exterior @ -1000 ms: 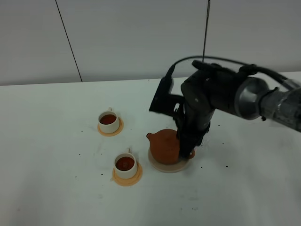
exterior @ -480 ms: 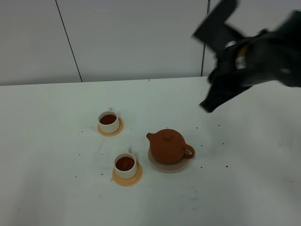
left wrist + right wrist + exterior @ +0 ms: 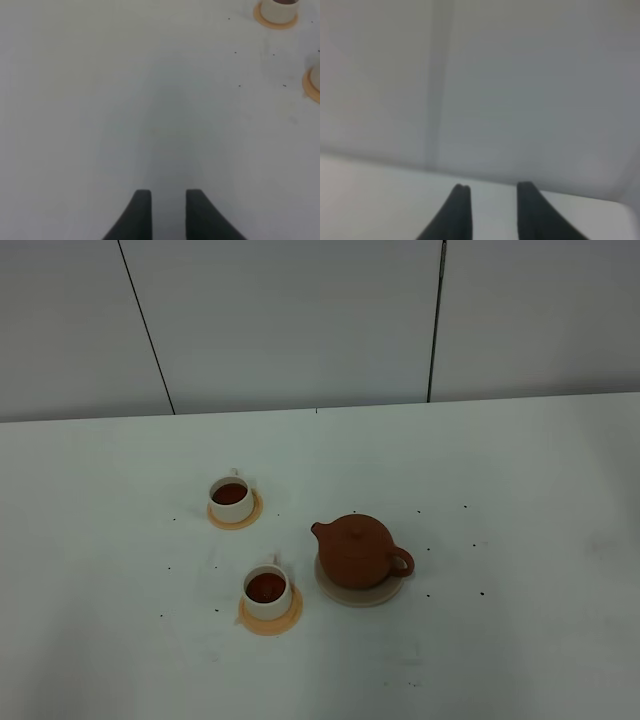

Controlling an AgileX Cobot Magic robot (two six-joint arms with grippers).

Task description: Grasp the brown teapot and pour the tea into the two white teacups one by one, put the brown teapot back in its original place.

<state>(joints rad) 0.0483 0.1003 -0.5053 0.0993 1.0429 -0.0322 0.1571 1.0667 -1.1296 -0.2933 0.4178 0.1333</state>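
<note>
Task looks finished, judging by the layout: brown teapot upright on its beige saucer, mid-table, spout toward the cups, loop handle toward the right side. Two white teacups to the left of the pot, each on an orange coaster, both showing dark tea; far cup well apart from the pot, near cup just beside the saucer, not touching. Neither arm in the exterior view. Left pincer hanging over bare table, tips slightly apart, nothing between them; coasters just visible at the frame edge, so cups well ahead & off to one side. Right pincer aimed at the wall panels w/ only a strip of table below, tips a bit wider apart, nothing held; teapot not in its view at all, so its bearing from that pincer can't be read off directly — prob. well behind or below the line of sight. If another grasp were needed: handle faces the right arm's side, pot's long axis (spout to handle) running roughly left-right w/ a slight tilt, right arm the natural pick. Plenty of open table right of and in front of the pot; tight only on the cup side. Small dark specks scattered on the table, no obstacle.
</note>
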